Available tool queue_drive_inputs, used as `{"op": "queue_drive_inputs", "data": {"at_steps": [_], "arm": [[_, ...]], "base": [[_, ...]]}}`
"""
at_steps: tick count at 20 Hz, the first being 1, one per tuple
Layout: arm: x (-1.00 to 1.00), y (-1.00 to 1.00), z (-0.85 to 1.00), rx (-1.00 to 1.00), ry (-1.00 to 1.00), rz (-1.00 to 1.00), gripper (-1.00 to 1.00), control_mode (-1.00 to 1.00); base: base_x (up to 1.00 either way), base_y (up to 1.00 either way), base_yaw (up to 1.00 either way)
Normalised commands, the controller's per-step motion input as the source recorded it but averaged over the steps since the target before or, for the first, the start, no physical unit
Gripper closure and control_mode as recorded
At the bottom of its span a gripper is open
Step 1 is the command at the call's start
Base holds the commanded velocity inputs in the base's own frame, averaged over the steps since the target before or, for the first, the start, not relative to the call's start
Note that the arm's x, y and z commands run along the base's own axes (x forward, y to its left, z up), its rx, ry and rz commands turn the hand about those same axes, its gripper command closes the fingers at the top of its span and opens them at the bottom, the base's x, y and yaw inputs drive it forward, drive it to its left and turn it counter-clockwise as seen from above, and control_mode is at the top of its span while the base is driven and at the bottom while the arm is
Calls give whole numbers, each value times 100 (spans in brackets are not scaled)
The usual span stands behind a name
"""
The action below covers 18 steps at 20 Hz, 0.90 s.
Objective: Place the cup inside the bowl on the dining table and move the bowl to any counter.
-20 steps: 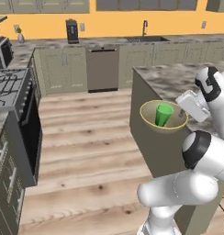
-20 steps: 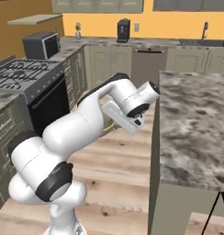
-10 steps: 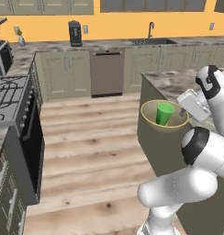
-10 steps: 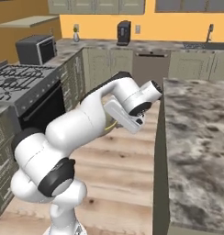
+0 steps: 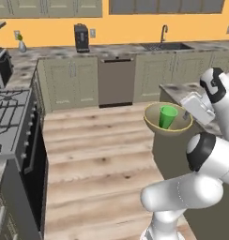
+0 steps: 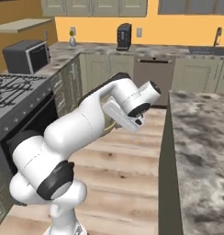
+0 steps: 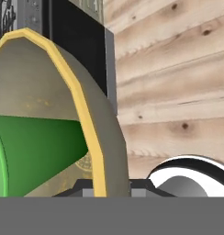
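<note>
Gripping the thin yellow rim of one wide olive-yellow bowl [image 5: 169, 125], the two-finger claw [image 7: 106, 187] has its dark tips pinched narrow on either side of the wall. One small bright green tumbler cup [image 5: 167, 116] sits inside that bowl, leaning slightly. Bowl and cup hang in the air above the wooden plank floor [image 5: 102, 154], just beside the marble-topped dining table [image 6: 201, 151].

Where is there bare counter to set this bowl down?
The bowl, cup inside, hangs over the floor. Free: the counter stretch between the coffee machine and the sink. Crowded: the corner beside the vase and the stove.
</note>
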Motion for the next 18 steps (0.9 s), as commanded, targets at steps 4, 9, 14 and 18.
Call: {"op": "queue_drive_inputs", "data": {"at_steps": [4, 9, 14, 18], "arm": [[0, 0, 0, 0, 0, 0, 100, 100], [0, 0, 0, 0, 0, 0, 100, 100], [0, 0, 0, 0, 0, 0, 100, 100], [0, 0, 0, 0, 0, 0, 100, 100]], "base": [[100, 5, 0], [100, 1, 0], [100, 0, 0], [100, 0, 0]]}}
